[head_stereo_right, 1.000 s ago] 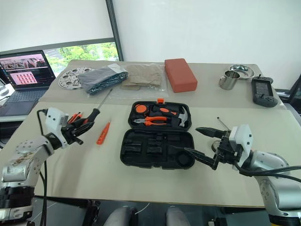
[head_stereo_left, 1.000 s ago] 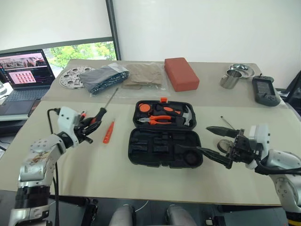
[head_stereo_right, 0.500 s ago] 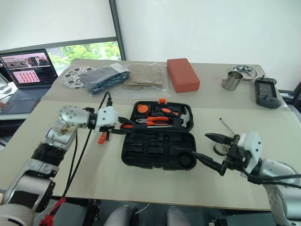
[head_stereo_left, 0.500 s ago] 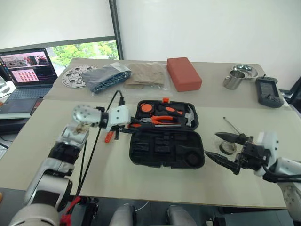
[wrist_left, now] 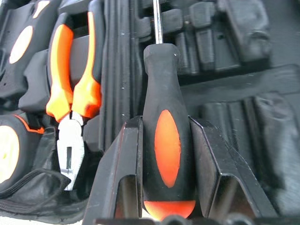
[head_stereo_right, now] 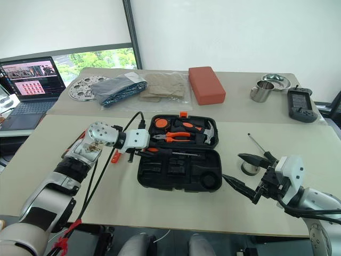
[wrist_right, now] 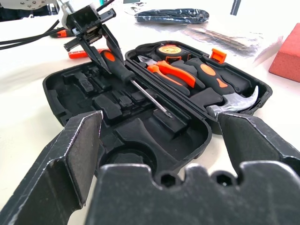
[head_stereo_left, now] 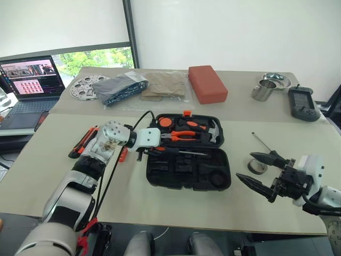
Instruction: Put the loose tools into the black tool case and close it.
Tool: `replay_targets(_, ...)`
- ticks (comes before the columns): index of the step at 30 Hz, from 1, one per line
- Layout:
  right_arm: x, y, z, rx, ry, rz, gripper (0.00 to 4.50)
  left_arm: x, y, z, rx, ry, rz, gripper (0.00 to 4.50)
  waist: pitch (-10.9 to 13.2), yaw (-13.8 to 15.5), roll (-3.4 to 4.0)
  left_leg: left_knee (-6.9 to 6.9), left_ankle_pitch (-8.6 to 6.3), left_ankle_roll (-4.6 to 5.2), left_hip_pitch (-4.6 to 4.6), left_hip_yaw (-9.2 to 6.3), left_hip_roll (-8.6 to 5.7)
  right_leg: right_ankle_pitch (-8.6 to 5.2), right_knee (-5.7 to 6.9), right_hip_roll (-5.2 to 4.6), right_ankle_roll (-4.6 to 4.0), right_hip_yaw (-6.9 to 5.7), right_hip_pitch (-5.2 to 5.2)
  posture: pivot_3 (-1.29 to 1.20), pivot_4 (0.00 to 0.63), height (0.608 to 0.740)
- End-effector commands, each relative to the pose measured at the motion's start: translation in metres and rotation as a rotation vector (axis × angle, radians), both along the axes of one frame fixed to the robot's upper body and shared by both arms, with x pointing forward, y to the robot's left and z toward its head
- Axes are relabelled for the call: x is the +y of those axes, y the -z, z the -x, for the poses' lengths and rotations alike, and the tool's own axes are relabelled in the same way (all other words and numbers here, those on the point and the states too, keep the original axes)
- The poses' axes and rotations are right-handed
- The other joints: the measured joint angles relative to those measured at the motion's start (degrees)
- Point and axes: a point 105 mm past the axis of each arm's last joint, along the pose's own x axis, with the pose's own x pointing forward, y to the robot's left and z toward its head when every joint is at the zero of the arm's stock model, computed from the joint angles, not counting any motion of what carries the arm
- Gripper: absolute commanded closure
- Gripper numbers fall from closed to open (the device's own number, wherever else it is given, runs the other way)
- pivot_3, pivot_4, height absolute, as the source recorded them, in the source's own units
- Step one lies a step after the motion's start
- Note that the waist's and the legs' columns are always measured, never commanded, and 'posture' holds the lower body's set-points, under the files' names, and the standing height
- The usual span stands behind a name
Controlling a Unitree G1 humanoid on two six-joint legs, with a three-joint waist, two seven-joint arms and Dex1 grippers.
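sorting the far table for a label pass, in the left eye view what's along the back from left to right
laptop → perforated disc → dark bag → tan bag → red block → steel cup → black handset

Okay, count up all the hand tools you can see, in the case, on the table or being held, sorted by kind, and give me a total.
Screwdrivers: 3 (held screwdriver, small orange screwdriver, thin screwdriver)
Utility knife: 1
Tape roll: 1
Pliers: 1
Hammer: 1
Tape measure: 1
Total: 8
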Motion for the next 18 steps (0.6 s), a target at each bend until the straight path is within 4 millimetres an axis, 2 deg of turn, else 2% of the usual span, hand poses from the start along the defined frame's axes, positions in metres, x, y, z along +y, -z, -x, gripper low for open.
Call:
replay_targets(1,0.0,-0.018,0.0,-0.07,-0.009,0.006,0.0,-0.002,-0.01,-0.002,-0.023,-0.015,0.031,3.57,0.0,0.0,0.01,0.0,0.0,0.0,0.0,0.0,0.0,0.0,0.0,0.0,0.0,0.0,0.0,0.0,0.15,0.74)
replay_targets(6,0.0,-0.02,-0.001,-0.073,-0.013,0.008,0.0,-0.002,-0.009,-0.002,-0.009,-0.03,0.041,3.57,0.0,0.0,0.0,0.01,0.0,0.0,0.01,-0.01,-0.01,0.0,0.01,0.0,0.0,0.0,0.0,0.0,0.15,0.74)
replay_targets(8,0.0,-0.02,-0.002,-0.072,-0.015,0.008,0.0,-0.003,-0.011,-0.003,-0.019,-0.033,0.054,2.57,0.0,0.0,0.01,0.01,0.0,0.0,0.01,-0.01,-0.01,0.01,0.01,0.0,-0.01,0.0,0.01,0.0,0.15,0.74)
replay_targets(13,0.0,-0.019,-0.002,-0.068,-0.017,0.01,0.0,-0.007,-0.025,-0.005,-0.088,-0.015,0.087,0.91,0.0,0.1,0.0,0.01,0.0,0.0,0.0,-0.02,-0.01,0.05,0.01,0.0,-0.09,0.0,0.0,0.0,0.15,0.74)
replay_targets(14,-0.001,-0.019,-0.002,-0.067,-0.016,0.01,0.0,-0.008,-0.031,-0.004,-0.103,0.003,0.098,0.7,0.0,0.1,0.01,0.01,0.0,0.0,0.0,-0.02,-0.01,0.05,0.01,0.0,-0.09,0.0,0.0,0.0,0.15,0.74)
replay_targets(18,-0.001,-0.019,0.0,-0.066,-0.011,0.01,0.0,-0.012,-0.061,-0.003,-0.16,0.024,0.18,0.7,0.0,0.1,0.01,0.01,0.0,0.0,-0.01,-0.02,-0.01,0.06,0.01,0.0,-0.1,0.0,0.0,0.0,0.15,0.74)
